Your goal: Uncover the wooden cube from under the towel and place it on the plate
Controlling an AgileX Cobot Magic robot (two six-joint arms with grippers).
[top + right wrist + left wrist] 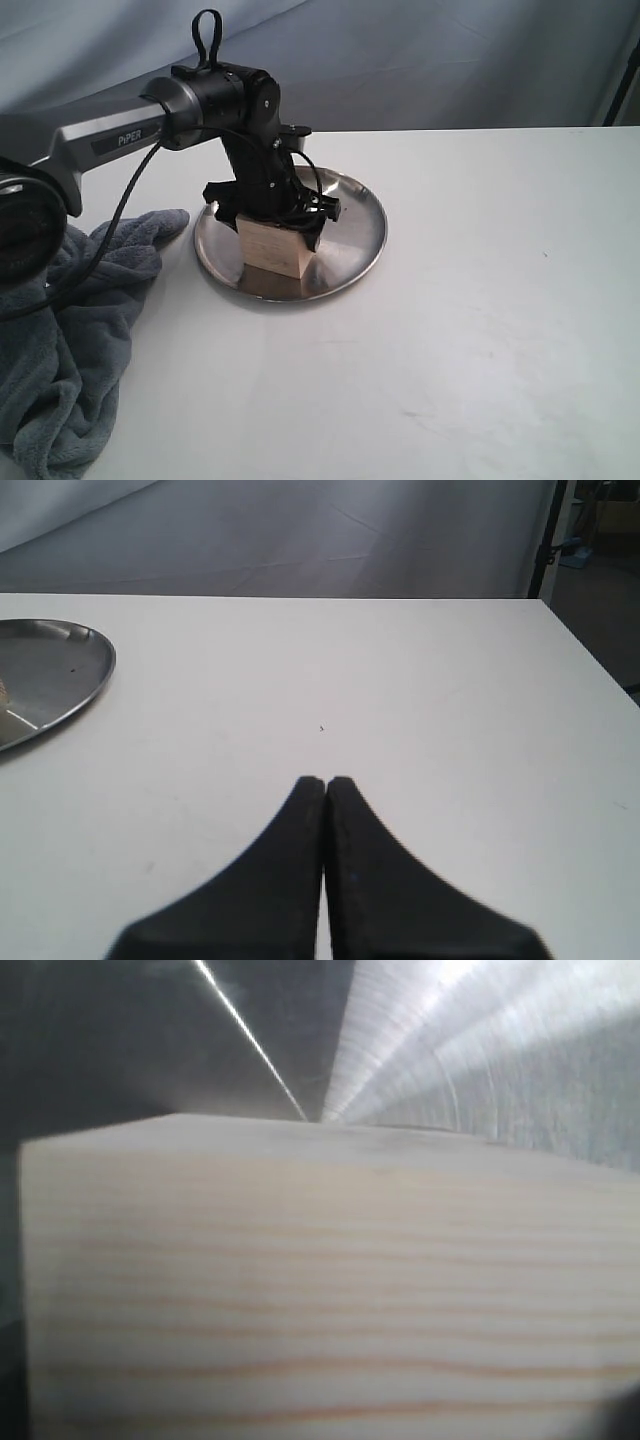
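Observation:
The wooden cube [273,250], pale with grain lines, stands upright on the left part of the steel plate [358,245]. My left gripper [270,226] comes down on it from above, black fingers [316,236] flanking its sides, shut on it. In the left wrist view the cube [320,1290] fills most of the picture and hides the fingers, with the plate [500,1060] shining behind. The blue-grey towel [70,330] lies crumpled at the table's left edge, clear of the plate. My right gripper [326,781] hovers shut over bare table, with the plate's rim [98,675] some way off.
The white table [480,300] stretches to the right of the plate. A grey backdrop cloth [420,60] hangs behind the table's far edge. A dark stand [545,540] rises beyond the far right corner.

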